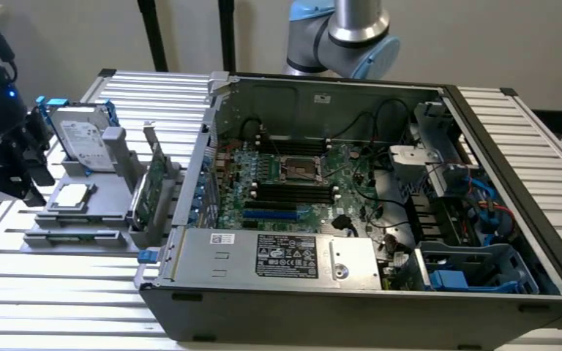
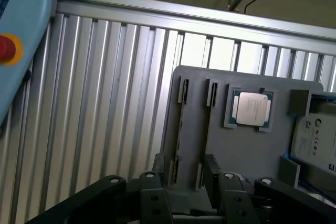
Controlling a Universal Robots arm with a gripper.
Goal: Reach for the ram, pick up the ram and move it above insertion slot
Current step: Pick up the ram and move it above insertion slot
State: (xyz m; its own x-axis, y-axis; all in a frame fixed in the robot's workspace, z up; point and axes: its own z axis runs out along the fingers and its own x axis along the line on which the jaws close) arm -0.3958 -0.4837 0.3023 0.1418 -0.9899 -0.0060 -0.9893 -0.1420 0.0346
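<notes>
The gripper (image 2: 186, 181) is seen with its fingers (image 2: 216, 179) spread partly apart and nothing held between them. It is poised over the near end of the grey holder (image 2: 247, 156), which is laid on the slatted metal table (image 2: 105, 129).

The ram (image 2: 206, 129) is seen edge-on as a thin dark strip. It is stood in a slot of that holder and clipped at both ends. It runs straight away from the gripper, and its near end is seen between the two fingers. Whether it is touched cannot be told. A second like strip (image 2: 178, 129) is set parallel, just beside the ram, with its near end also inside the finger gap. The colour of either strip cannot be made out.

Ahead of the gripper and off to one side of the ram's far end, the square silver processor chip (image 2: 253, 108) is seated flat in a pocket of the holder. Farther to that same side, the hard drive (image 2: 315, 140) is held on the holder. On the gripper's opposite side, well apart, a light-blue unit with a red button (image 2: 5, 48) is seen.

In the exterior view, a green expansion card (image 1: 156, 186) is stood upright on the holder. The open computer case (image 1: 359, 300) is placed just beside it. The dark insertion slots (image 1: 291, 191) are seen on the board inside, and a joint of the arm (image 1: 359, 33) behind the case.
</notes>
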